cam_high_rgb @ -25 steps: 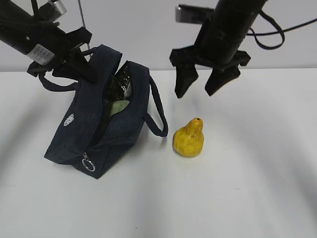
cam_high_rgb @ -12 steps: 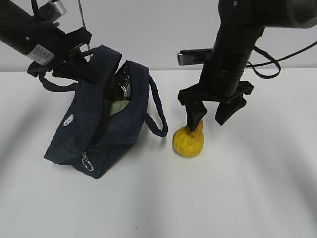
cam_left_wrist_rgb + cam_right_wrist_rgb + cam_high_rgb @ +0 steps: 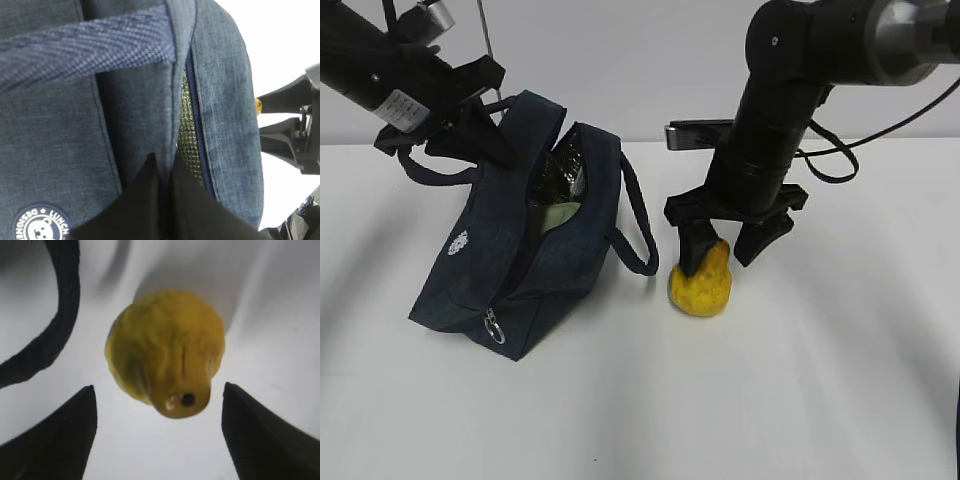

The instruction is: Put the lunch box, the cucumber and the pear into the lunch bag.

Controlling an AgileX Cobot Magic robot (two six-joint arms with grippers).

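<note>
On the white table (image 3: 840,400), your lunch bag (image 3: 510,270) sits toward the left edge, zipper open, foil lining (image 3: 187,135) showing in the gap. Pale green shows inside the opening in the exterior view; can't tell what it is. Your left gripper (image 3: 485,135) is clenched on the bag's fabric at the far end, beside one handle (image 3: 85,47). Your right gripper (image 3: 725,250) is spread wide, straddling the pear (image 3: 701,283), one finger each side, not gripping. That pear stands near the table's middle, just right of the bag's near handle (image 3: 638,225), neck up.
</note>
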